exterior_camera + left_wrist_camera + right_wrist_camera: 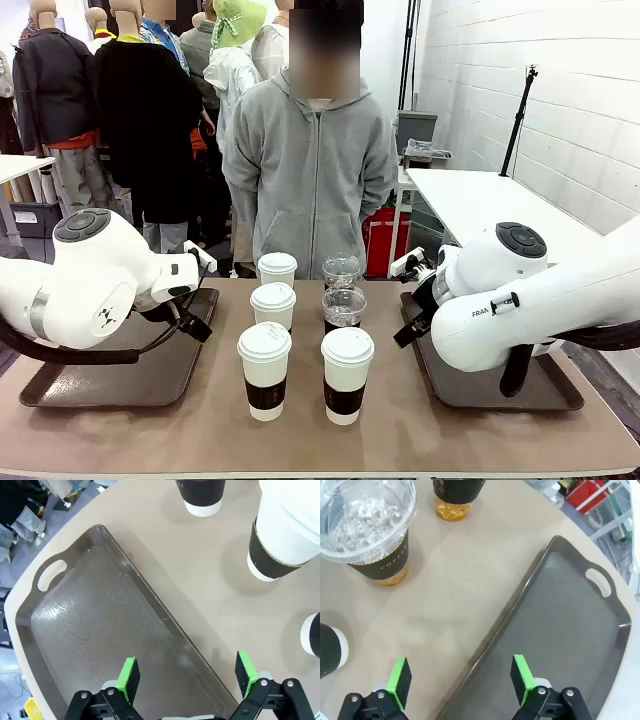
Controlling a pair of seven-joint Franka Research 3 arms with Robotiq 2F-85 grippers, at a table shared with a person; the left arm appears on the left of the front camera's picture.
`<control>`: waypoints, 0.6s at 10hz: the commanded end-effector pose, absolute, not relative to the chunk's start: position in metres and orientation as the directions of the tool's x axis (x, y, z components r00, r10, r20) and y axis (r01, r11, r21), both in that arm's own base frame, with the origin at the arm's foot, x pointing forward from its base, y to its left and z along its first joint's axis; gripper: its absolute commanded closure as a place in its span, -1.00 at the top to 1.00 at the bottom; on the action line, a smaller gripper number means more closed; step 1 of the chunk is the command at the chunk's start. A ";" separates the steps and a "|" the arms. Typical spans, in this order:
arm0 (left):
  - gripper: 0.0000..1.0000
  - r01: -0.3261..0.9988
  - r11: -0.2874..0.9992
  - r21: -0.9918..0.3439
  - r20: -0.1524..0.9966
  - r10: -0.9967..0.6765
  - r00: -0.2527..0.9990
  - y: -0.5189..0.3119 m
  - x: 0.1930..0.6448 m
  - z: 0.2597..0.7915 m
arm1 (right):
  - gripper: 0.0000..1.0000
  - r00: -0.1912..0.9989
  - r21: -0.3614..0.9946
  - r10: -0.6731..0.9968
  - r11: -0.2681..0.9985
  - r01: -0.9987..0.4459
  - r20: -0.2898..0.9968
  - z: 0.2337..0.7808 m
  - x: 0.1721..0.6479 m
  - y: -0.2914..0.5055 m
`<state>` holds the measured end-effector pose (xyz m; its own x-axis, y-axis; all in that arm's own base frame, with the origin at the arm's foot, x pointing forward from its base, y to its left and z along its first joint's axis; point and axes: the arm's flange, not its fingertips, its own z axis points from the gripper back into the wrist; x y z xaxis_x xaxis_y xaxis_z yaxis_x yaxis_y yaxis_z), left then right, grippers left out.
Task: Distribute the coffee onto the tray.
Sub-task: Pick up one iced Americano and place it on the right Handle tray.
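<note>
Front view: six coffees stand mid-table [420,430] in 2 columns, between left tray [120,378] and right tray [480,392], all on the tabletop. L column: near white cup [264,368], mid white cup [273,303], far white cup [277,268], each w/ lid and brown sleeve. R column: fourth white cup [347,373] nearest, then near clear cup [343,305] and far clear cup [341,270], dome lids, amber liquid. Person [315,170] in grey hoodie stands at far side.

L wrist view: left gripper [186,672] has jaws spread wide, above the L tray's rim on the cup side, white cups just beyond.

R wrist view: right gripper [461,675] also spread wide, straddling the R tray's rim; clear cups nearby on the table.
</note>
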<state>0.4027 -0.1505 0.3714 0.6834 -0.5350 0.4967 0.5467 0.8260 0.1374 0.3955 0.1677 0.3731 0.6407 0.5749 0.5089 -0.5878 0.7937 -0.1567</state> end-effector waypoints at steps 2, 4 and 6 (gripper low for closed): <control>1.00 0.547 0.826 0.138 0.497 -0.535 0.683 -0.151 0.403 0.371 | 1.00 0.641 -0.157 0.575 0.794 -0.588 0.509 0.373 0.395 0.168; 1.00 0.547 0.826 0.138 0.497 -0.535 0.683 -0.151 0.403 0.371 | 1.00 0.641 -0.157 0.575 0.794 -0.588 0.509 0.373 0.395 0.168; 1.00 0.547 0.826 0.138 0.497 -0.535 0.683 -0.151 0.403 0.371 | 1.00 0.641 -0.157 0.575 0.794 -0.588 0.509 0.373 0.395 0.168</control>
